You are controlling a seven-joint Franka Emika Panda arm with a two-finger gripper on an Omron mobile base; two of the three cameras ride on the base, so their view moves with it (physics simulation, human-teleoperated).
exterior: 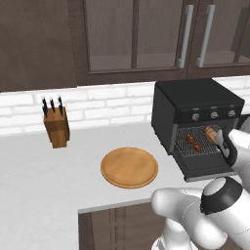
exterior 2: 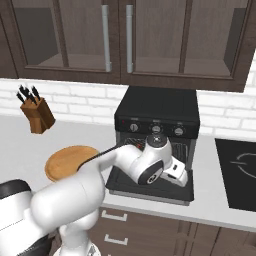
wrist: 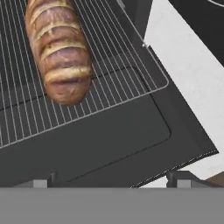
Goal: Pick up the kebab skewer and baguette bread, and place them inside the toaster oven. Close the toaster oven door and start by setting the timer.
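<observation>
The black toaster oven (exterior: 195, 100) stands on the counter at the right, and its door (wrist: 109, 140) lies folded down flat. On the wire rack (wrist: 127, 74) inside rests the brown baguette bread (wrist: 59, 48), also seen as the loaf (exterior: 211, 133). To its left on the same rack lies the kebab skewer (exterior: 194, 142). My gripper (wrist: 109, 181) hovers over the lowered door just in front of the rack, open, with nothing between its widely spread fingertips (wrist: 41, 181). Three round knobs (exterior 2: 156, 128) sit in a row above the oven's opening.
A bare round wooden plate (exterior: 129, 167) lies on the counter left of the oven. A brown knife block (exterior: 56, 127) stands further left by the brick wall. A black cooktop (exterior 2: 240, 170) is at the right. Wall cabinets (exterior 2: 120, 35) hang above.
</observation>
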